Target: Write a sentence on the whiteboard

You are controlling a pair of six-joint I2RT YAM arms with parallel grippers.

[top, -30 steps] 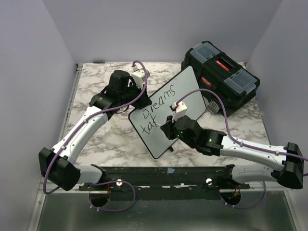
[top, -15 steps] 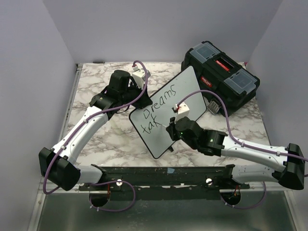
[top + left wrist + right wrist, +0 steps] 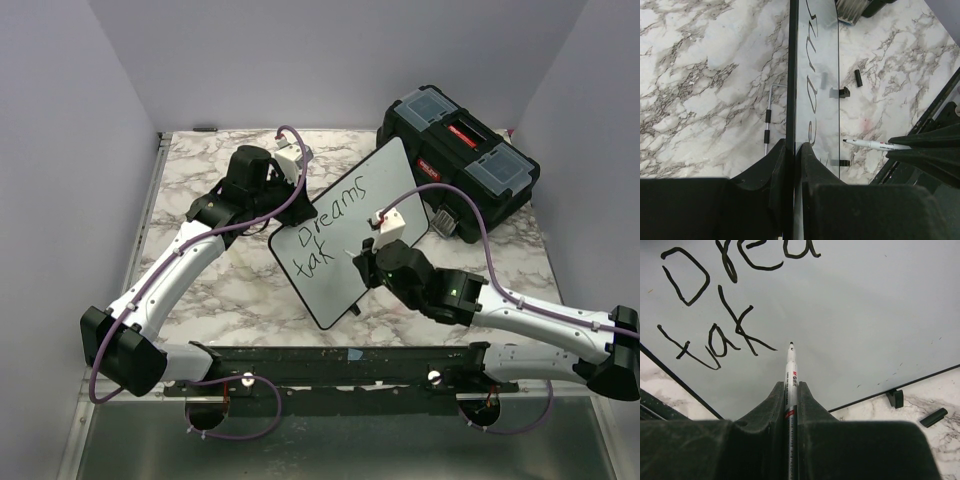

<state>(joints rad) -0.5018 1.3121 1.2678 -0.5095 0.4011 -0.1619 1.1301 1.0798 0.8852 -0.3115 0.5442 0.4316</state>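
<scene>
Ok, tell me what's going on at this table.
The left gripper is clamped on the whiteboard at its edge, steadying it. The right gripper holds a marker, its tip poised just past the "k". The sentence reads only "Dreams tak", so the writing is unfinished.

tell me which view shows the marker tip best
The right wrist view: the marker runs straight up from the right gripper, its tip sharp with the whiteboard behind it. The left wrist view shows it small, from the side. In the top view it is too small to make out.
</scene>
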